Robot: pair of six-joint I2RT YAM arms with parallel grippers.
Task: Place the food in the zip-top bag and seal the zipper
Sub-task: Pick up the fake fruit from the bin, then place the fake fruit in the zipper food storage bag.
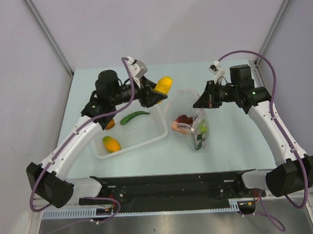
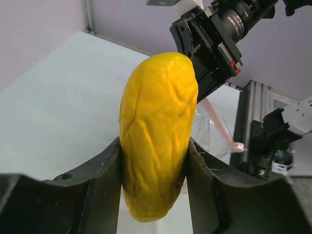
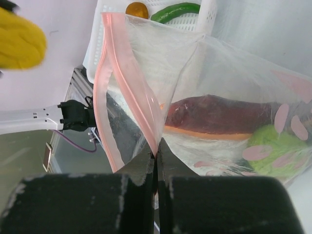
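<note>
1. Left gripper point(image 1: 156, 94): fingers part-open and clamped on both sides of one lumpy yellow toy fruit point(image 2: 158, 136). The fruit is held in the air over the far right corner of the basket, near the bag mouth.
2. Right gripper point(image 3: 156, 161): fingers pressed fully together, pinching the bag's mouth edge at the pink-red zipper strip point(image 3: 109, 73).
3. One clear crinkly zip-top bag point(image 1: 186, 102) sits on the pale table point(image 1: 231, 144) just right of the basket. Its mouth gapes open and the strip is unsealed.
4. Four pieces counted inside the bag:
   - 1 reddish-brown piece point(image 3: 214, 114)
   - 1 orange piece point(image 3: 204, 132) touching its underside
   - 1 lime-green ball point(image 3: 273, 144)
   - 1 dark green piece point(image 1: 198, 142) at the near end, seen from the top view only, shape unclear
5. One white slotted plastic basket point(image 1: 147, 143) holds three pieces:
   - 1 curved dark green pepper point(image 1: 134, 117)
   - 1 orange-yellow fruit point(image 1: 111, 144)
   - 1 small orange piece point(image 1: 110, 124), partly hidden under the left arm
</note>
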